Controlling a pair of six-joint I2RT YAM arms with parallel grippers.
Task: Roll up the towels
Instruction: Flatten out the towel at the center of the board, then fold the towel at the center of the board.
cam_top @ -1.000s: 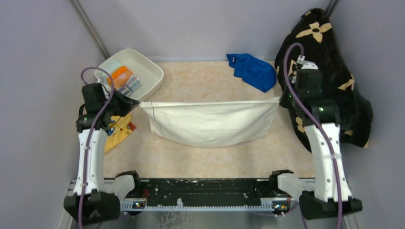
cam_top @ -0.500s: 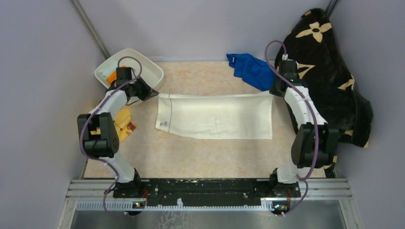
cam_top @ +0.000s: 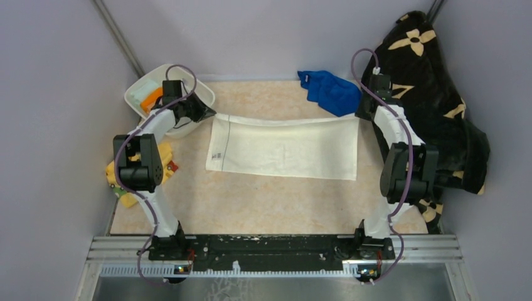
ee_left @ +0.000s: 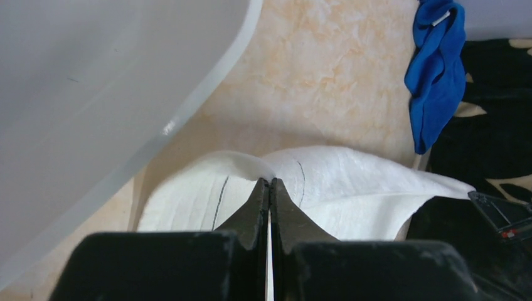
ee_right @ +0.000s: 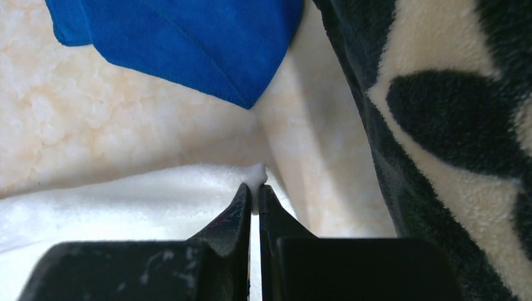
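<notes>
left gripper (ee_left: pixel 270 185) and right gripper (ee_right: pixel 254 188) pinch the cream towel (cam_top: pixel 285 147) by its corners; spreading seems done, you release, then roll

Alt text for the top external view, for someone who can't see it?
The left gripper and right gripper each pinch a far corner of a cream towel spread on the table. Behind it lies a blue towel; a white bin sits far left, a black flowered blanket right, a yellow cloth by the left arm.

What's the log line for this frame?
white towel: spread flat, unrolled | left gripper: shut on far-left corner | right gripper: shut on far-right corner | blue towel: crumpled, far side
</notes>
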